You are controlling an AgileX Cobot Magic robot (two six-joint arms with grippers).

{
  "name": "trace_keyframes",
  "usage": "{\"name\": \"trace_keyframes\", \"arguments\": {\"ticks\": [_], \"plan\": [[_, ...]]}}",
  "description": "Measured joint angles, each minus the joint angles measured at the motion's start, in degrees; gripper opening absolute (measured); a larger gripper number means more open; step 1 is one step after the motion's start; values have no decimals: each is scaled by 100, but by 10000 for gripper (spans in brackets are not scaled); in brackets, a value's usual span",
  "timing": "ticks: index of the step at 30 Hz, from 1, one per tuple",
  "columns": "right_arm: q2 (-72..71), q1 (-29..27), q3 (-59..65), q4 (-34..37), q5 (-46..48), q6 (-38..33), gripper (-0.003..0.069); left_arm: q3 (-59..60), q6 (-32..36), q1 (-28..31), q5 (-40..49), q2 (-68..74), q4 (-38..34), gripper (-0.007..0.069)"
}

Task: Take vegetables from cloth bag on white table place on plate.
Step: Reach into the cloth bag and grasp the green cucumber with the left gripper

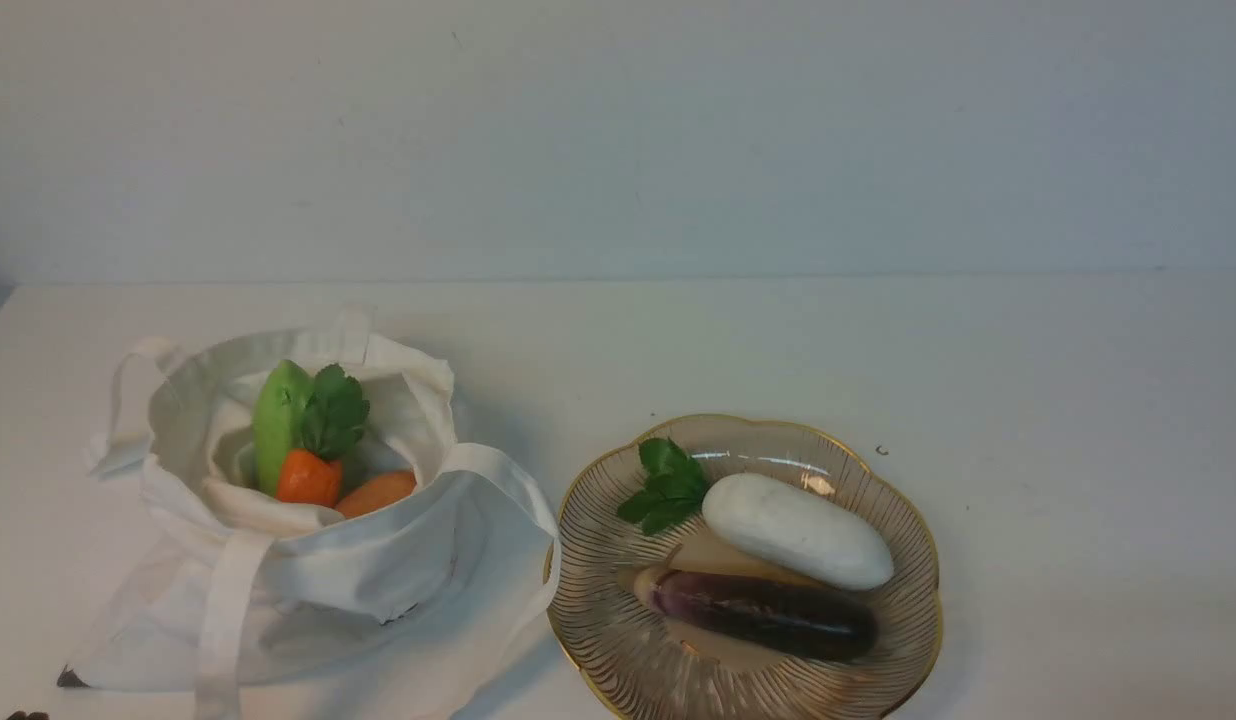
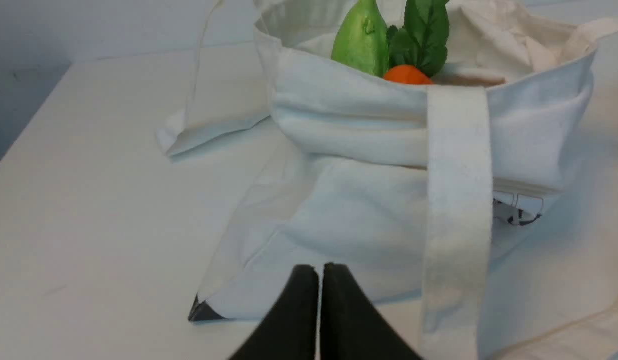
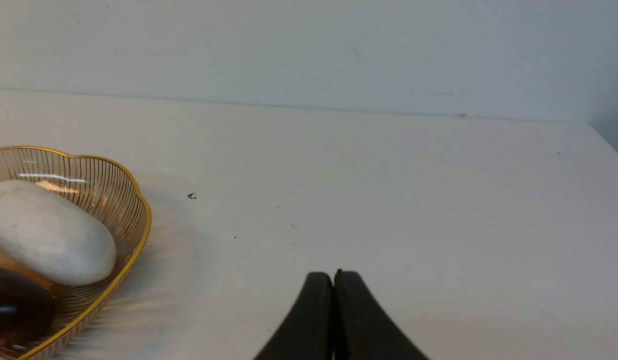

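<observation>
Cloth bag (image 1: 308,570) sits lower left of the front frame on the table (image 1: 1078,400), with the plate (image 1: 593,590) lower centre-right. Green vegetable (image 1: 276,425) and carrot (image 1: 308,478) stand near upright in its mouth. They are probably light and rigid: grip mid-body. The oval one (image 1: 376,492) is half hidden. Left pincer (image 2: 320,272) and right pincer (image 3: 334,277) are closed and empty.

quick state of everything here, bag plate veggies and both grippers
cloth bag: mouth open, slumped
green vegetable: upright inside the bag
carrot: inside the bag, leaves up
orange-tan vegetable: lying inside the bag
plate: holds a white vegetable and a purple eggplant
left gripper: fingers shut, empty
right gripper: fingers shut, empty
</observation>
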Motion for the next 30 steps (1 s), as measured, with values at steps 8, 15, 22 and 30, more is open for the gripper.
{"name": "trace_keyframes", "arguments": {"ticks": [8,15,22,30], "plan": [[0,0,0,0,0,0,-15,0,0,0,0,0,0,-5],[0,0,0,0,0,0,-15,0,0,0,0,0,0,-5],[0,0,0,0,0,0,-15,0,0,0,0,0,0,-5],[0,0,0,0,0,0,-15,11,-40,0,-125,0,26,-5]]}}
